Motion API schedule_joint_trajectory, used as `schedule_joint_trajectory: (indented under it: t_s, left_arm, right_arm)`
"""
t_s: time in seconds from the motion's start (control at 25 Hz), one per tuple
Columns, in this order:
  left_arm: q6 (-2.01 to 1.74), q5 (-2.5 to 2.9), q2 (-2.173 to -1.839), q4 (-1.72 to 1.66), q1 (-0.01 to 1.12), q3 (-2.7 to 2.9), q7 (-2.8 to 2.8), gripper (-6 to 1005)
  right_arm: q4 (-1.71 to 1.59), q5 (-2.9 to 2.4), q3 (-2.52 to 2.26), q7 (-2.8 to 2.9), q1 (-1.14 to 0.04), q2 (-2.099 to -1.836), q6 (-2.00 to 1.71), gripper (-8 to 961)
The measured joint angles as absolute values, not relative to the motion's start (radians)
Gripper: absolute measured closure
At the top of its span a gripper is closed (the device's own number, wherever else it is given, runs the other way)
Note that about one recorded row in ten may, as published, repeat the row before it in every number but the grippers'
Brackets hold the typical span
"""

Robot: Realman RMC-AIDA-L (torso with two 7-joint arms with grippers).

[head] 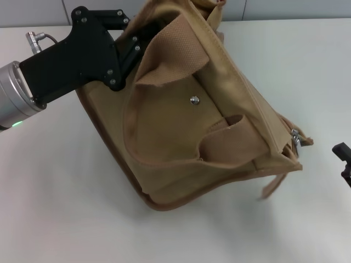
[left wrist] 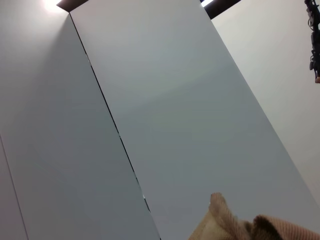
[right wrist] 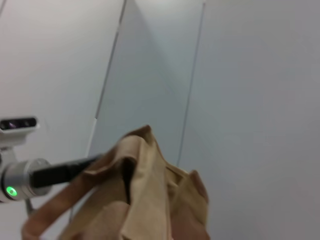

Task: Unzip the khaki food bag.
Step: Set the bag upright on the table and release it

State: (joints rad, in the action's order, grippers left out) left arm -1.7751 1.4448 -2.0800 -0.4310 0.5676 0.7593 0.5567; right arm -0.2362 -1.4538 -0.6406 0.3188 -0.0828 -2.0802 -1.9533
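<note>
Gripping its far-left corner, the left gripper is clamped on the khaki food bag; the right gripper is opening.

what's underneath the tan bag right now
The white table lies under the tan bag, which looks tilted. The left gripper reaches in at its top corner; its fingertips are hidden by fabric.
</note>
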Motion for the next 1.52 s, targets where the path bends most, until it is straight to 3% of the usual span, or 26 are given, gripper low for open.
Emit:
schedule_joint_trajectory:
  t_s: [0.4, 0.52, 0.96, 1.16, 1.52]
  left_arm:
    - [-1.776, 1.443, -2.08, -0.43, 0.568, 0.767, 0.555, 921]
    - [-1.777, 1.442, -2.08, -0.43, 0.567, 0.767, 0.555, 921]
    - [-1.776, 1.428, -2.08, -0.417, 0.563, 0.767, 0.553, 920]
    - [-1.774, 1.418, -2.08, -0.397, 0.564, 0.768, 0.55, 920]
    - [-1.764, 1.414, -2.08, -0.282, 0.562, 0.768, 0.488, 920]
  right_arm:
    - [-0.236, -1.458, -0.641, 0.321, -0.107, -2.08, -1.812, 488]
    - [-0.217, -1.493, -0.642, 0.322, -0.143, -2.081, -1.768, 258]
    - [-0.154, -1.584, -0.63, 0.31, -0.267, -2.089, -1.659, 447]
    - [-0.119, -1.579, -0.596, 0.284, -0.319, -2.09, -1.633, 664]
    - [-0.187, -1.577, -0.36, 0.292, -0.405, -2.088, -1.625, 827]
